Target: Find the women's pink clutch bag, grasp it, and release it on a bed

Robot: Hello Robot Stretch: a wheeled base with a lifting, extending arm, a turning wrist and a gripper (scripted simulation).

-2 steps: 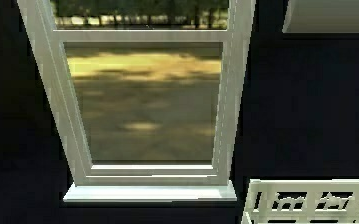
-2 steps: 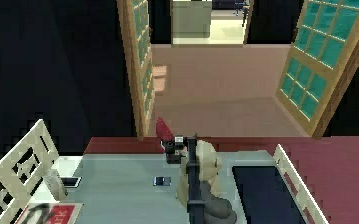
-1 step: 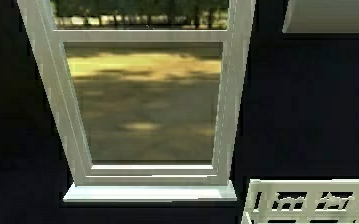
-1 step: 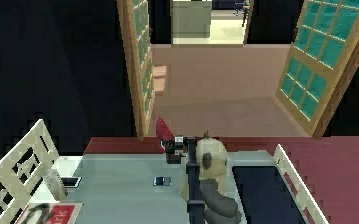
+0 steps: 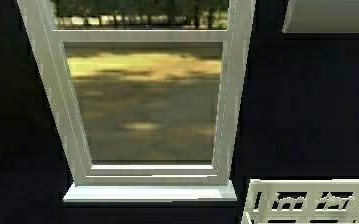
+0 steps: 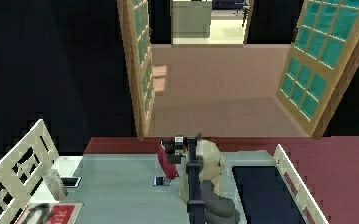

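Gripper (image 6: 175, 148) sits right by a small red-pink thing (image 6: 167, 161), probably the clutch, at 11 o'clock from the arm (image 6: 197, 195), on or over a grey surface (image 6: 117, 185). Can't tell if it's holding anything. If that's a bed, only the drop is left.

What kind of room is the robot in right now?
Probably a bedroom in a house. A grey flat surface between white slatted end frames looks like a bed, a tall white-framed window looks outdoors, and wooden double doors with teal glass panes stand open onto a hallway.
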